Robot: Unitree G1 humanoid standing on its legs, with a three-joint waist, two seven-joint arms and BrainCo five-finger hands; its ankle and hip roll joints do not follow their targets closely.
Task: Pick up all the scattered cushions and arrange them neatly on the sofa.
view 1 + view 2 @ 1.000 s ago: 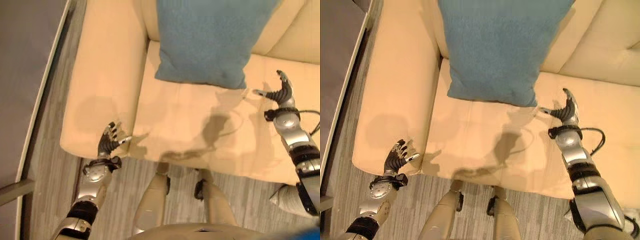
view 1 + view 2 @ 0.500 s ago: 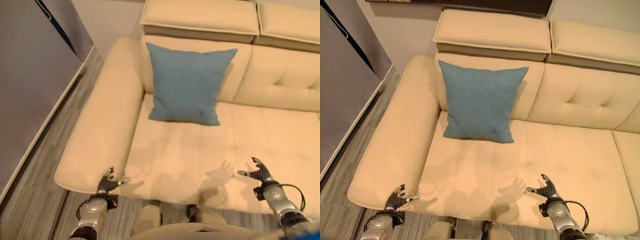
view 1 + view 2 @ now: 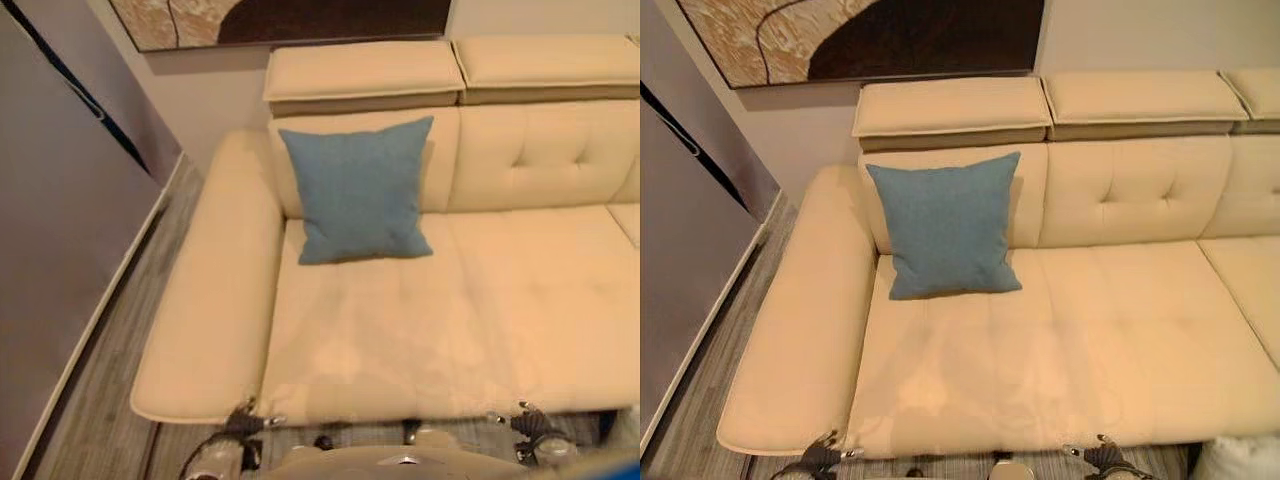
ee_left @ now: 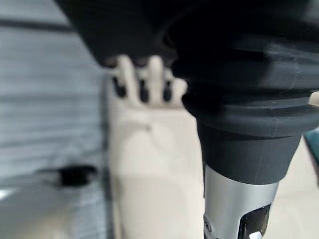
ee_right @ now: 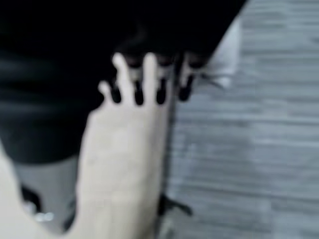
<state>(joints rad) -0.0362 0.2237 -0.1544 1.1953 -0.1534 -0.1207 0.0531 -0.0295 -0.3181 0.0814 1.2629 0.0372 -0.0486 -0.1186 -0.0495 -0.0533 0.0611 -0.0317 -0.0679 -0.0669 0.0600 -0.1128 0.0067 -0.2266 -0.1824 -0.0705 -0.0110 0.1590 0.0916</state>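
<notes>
Silver fingers spread loose and holding nothing on the left hand and the right hand, both low at the front edge of the cream leather sofa. Well beyond them, the square blue fabric cushion leans upright against the backrest, nearer the left hand's side, by the armrest. Farther still, a brown-and-tan wall painting.

Blue cushion upright on cream sofa — against backrest.
</notes>
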